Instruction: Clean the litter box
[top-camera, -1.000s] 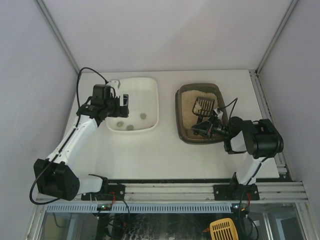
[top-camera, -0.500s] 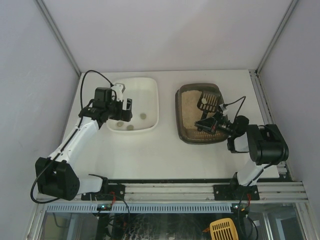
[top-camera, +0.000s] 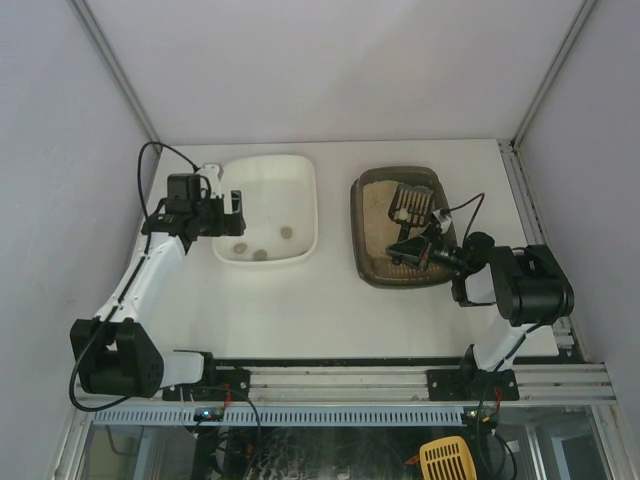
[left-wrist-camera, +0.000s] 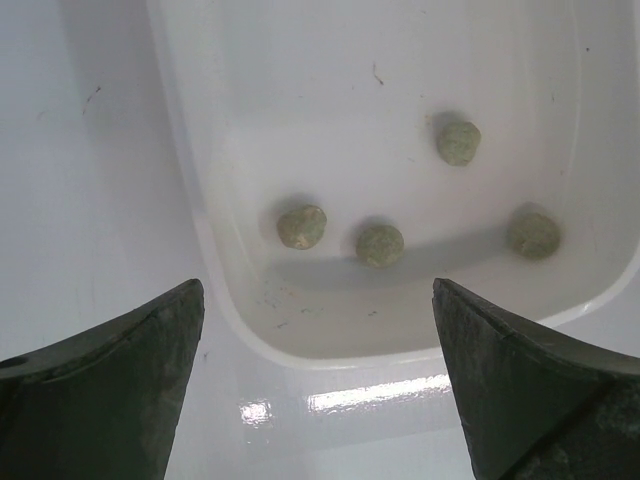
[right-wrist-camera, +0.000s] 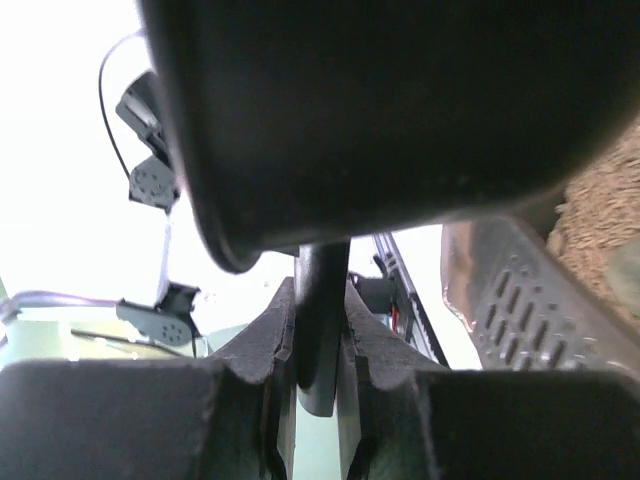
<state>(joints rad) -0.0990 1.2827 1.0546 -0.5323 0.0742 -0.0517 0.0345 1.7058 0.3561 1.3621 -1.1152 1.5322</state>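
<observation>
The litter box (top-camera: 357, 215), a dark tray of beige litter (top-camera: 378, 208), lies right of centre on the table. Over it, a dark slotted scoop (top-camera: 412, 203) is held with its head near the far end. My right gripper (top-camera: 405, 248) is low over the box's near half, shut on the scoop's handle (right-wrist-camera: 320, 330); the box's slotted edge (right-wrist-camera: 520, 300) and litter (right-wrist-camera: 600, 200) show to the right in the right wrist view. My left gripper (top-camera: 228, 212) hangs open over the left rim of the white tub (top-camera: 300, 200), its fingers (left-wrist-camera: 120, 380) holding nothing.
Several grey-green clumps (left-wrist-camera: 301, 226) lie on the floor of the white tub (left-wrist-camera: 200, 200). The table's back and side walls stand close. A yellow scoop (top-camera: 445, 460) lies below the front rail.
My left gripper has drifted left from over the tub to its left rim and opened a little wider. The right gripper has barely moved.
</observation>
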